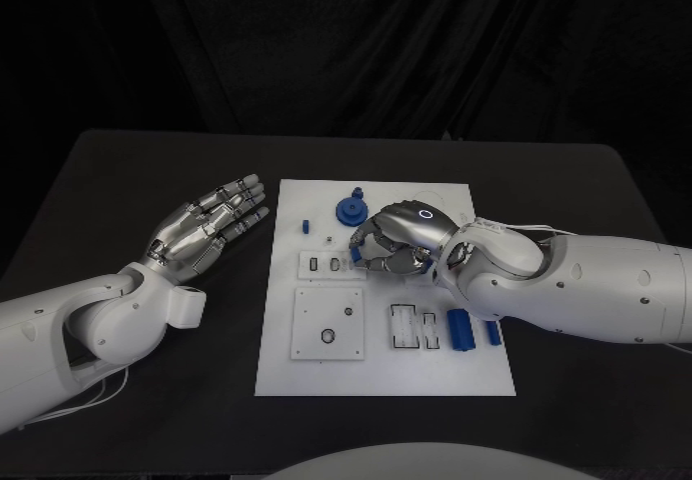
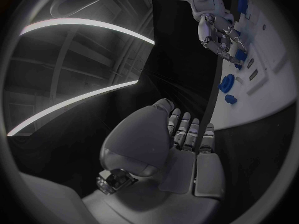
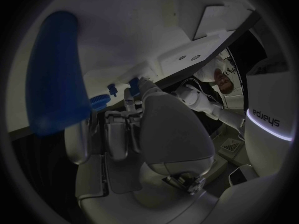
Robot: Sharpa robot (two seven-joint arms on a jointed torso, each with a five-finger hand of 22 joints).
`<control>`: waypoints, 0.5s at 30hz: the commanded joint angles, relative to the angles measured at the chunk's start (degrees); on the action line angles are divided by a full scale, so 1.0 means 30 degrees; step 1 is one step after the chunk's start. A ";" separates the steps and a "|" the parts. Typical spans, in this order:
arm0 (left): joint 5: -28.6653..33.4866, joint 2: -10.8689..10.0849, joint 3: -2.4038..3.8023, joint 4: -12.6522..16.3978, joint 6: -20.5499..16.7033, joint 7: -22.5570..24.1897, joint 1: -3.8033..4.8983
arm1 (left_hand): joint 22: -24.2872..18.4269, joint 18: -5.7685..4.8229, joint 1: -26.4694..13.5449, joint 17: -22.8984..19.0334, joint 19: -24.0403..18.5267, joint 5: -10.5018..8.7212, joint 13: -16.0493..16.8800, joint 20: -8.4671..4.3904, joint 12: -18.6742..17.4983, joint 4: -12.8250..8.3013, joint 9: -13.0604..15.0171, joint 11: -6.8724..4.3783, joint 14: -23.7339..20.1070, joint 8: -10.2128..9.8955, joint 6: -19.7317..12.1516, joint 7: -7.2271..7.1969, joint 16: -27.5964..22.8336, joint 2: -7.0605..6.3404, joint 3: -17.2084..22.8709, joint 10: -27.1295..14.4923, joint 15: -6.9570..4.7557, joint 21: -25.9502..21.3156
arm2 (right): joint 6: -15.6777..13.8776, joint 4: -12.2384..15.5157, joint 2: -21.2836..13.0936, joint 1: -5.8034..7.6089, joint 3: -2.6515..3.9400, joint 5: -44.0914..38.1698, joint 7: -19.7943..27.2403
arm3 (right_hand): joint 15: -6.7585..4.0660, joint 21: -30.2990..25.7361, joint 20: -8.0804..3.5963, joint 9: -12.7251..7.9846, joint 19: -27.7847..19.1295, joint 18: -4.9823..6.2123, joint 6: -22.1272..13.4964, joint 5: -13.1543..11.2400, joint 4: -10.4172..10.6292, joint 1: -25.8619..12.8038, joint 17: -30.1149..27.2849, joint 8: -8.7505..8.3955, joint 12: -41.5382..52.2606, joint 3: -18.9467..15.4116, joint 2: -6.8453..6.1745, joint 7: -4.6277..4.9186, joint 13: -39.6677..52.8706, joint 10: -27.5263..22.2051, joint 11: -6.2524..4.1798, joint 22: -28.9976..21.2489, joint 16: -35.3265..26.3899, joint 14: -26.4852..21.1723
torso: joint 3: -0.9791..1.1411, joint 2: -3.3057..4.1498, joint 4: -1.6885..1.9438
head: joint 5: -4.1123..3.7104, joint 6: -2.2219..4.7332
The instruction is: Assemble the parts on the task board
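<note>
- Head view: the white task board [image 1: 382, 375] lies in the middle of the black desk [image 1: 130, 190].
- Head view: the left hand [image 1: 206, 228] hovers over the desk just left of the board, fingers stretched out and apart, holding nothing.
- Head view: the right hand [image 1: 392, 240] hovers over the board's middle, fingers curled in around a small blue part [image 1: 408, 260]; how firmly it is pinched cannot be told from here.
- Head view: a blue round gear-like part [image 1: 351, 210] stands on the far side of the board, just left of the right hand, and a small blue peg [image 1: 304, 226] sits further left near the board's edge.
- Head view: a blue cylinder [image 1: 462, 330] and a smaller blue block [image 1: 493, 333] lie on the near right of the board, just beside a pair of white slotted holders [image 1: 413, 328].
- Head view: a white square plate [image 1: 330, 322] with a hole sits on the near left of the board.
- Left wrist view: the left hand [image 2: 181, 144] is flat and empty over the dark desk; across the board the right hand [image 2: 219, 35] bends over blue parts, near the blue gear-like part [image 2: 227, 82].
- Right wrist view: the right hand [image 3: 134, 129] has its fingers drawn together, with a large blurred blue shape [image 3: 56, 74] close against them and the white board [image 3: 149, 30] beyond.
</note>
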 commanded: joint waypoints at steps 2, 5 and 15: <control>0.0040 0.0032 0.0015 0.0001 0.0296 0.0159 -0.0028 | 0.0006 -0.0045 -0.0149 0.0020 0.0033 -0.0026 -0.0019 0.0155 -0.0082 -0.0007 -0.0003 -0.0014 -0.0031 -0.0128 -0.0087 -0.0013 0.0086 0.0014 0.0079 -0.0087 0.0133 -0.0058 | 0.0577 -0.0043 0.0001 -0.0104 -0.0023 -0.0210 -0.0446 | 0.0144 -0.0097 0.0127 -0.0098 0.0523 -0.0121 -0.0226 -0.0727 0.0073 -0.0348 0.5032 -0.0126 0.0050 -0.0241 -0.0014 0.0045 0.5032 0.1991 0.0114 0.4192 0.0056 0.2016 | 0.0006 -0.0003 -0.0005 | 0.0002 0.0024; 0.0040 0.0025 0.0015 -0.0011 0.0297 0.0159 -0.0030 | 0.0006 -0.0045 -0.0149 0.0020 0.0033 -0.0026 -0.0019 0.0155 -0.0082 -0.0007 -0.0003 -0.0014 -0.0031 -0.0128 -0.0087 -0.0013 0.0086 0.0014 0.0079 -0.0087 0.0133 -0.0058 | 0.0659 -0.0054 0.0000 -0.0112 -0.0023 -0.0210 -0.0465 | 0.0156 -0.0116 0.0138 -0.0133 0.0513 -0.0116 -0.0411 -0.0946 0.0100 -0.0420 0.5032 -0.0221 0.0050 -0.0315 -0.0061 0.0064 0.5032 0.1991 0.0128 0.4186 0.0056 0.2016 | 0.0002 -0.0003 -0.0002 | 0.0000 0.0028; 0.0040 0.0026 0.0015 -0.0052 0.0308 0.0144 -0.0038 | 0.0006 -0.0045 -0.0149 0.0020 0.0033 -0.0026 -0.0019 0.0155 -0.0082 -0.0007 -0.0003 -0.0014 -0.0031 -0.0128 -0.0087 -0.0013 0.0086 0.0014 0.0079 -0.0087 0.0133 -0.0058 | 0.0826 -0.0075 0.0001 -0.0124 -0.0023 -0.0211 -0.0506 | 0.0200 -0.0208 0.0177 -0.0254 0.0463 -0.0095 -0.1018 -0.1485 0.0185 -0.0583 0.5032 -0.0515 0.0050 -0.0496 -0.0161 0.0130 0.5032 0.1991 0.0180 0.4157 0.0056 0.2016 | -0.0007 0.0005 0.0016 | -0.0031 0.0023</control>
